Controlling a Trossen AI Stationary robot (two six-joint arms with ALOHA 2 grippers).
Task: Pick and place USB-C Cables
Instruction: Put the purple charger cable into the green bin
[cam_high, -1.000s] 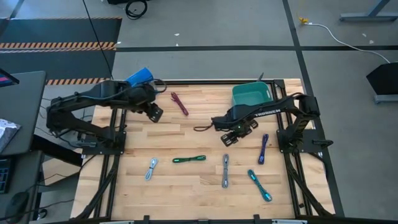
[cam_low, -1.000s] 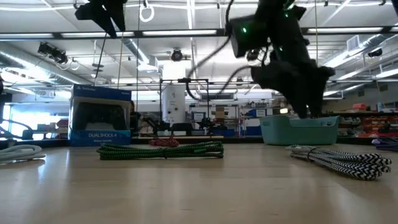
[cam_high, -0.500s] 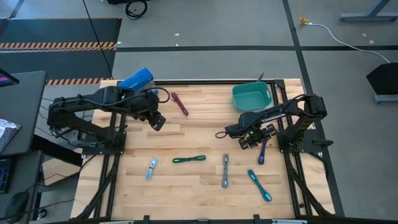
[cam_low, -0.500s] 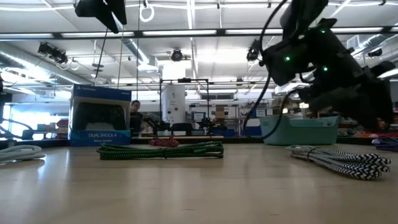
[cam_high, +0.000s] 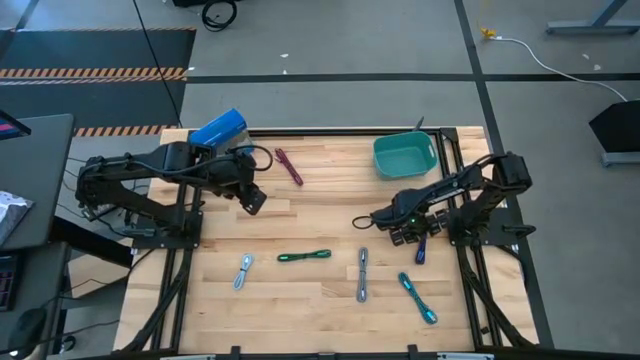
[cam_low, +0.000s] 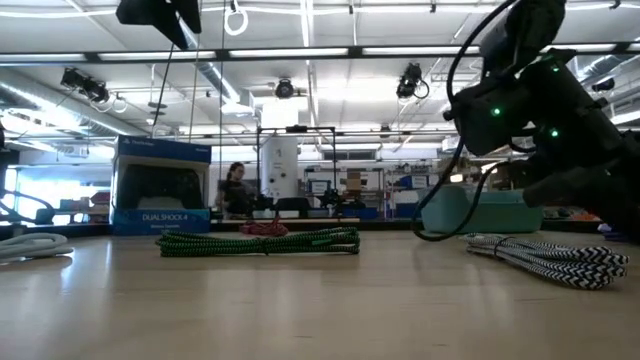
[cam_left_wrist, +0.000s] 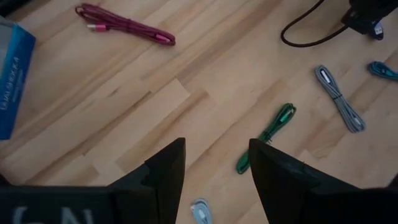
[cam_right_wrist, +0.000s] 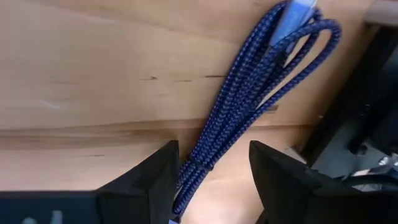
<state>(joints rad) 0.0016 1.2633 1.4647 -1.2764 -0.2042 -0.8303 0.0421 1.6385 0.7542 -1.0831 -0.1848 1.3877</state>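
right tool (cam_high: 410, 233): fingers half open, empty, low over the purple cable (cam_right_wrist: 249, 102) at the table's (cam_high: 300, 300) right edge, lined up to straddle it
left tool (cam_high: 252, 197): open, empty, parked far-left
other cables: scattered on the table, none in the teal bin (cam_high: 403, 154), I think
writing: blue box (cam_low: 162, 187) reads "DUALSHOCK 4"

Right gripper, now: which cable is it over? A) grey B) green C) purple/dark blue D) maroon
C. In the high view the right gripper sits over the purple cable near the table's right edge, and its wrist view shows that dark blue braided bundle running between its open fingers, not yet closed on it.
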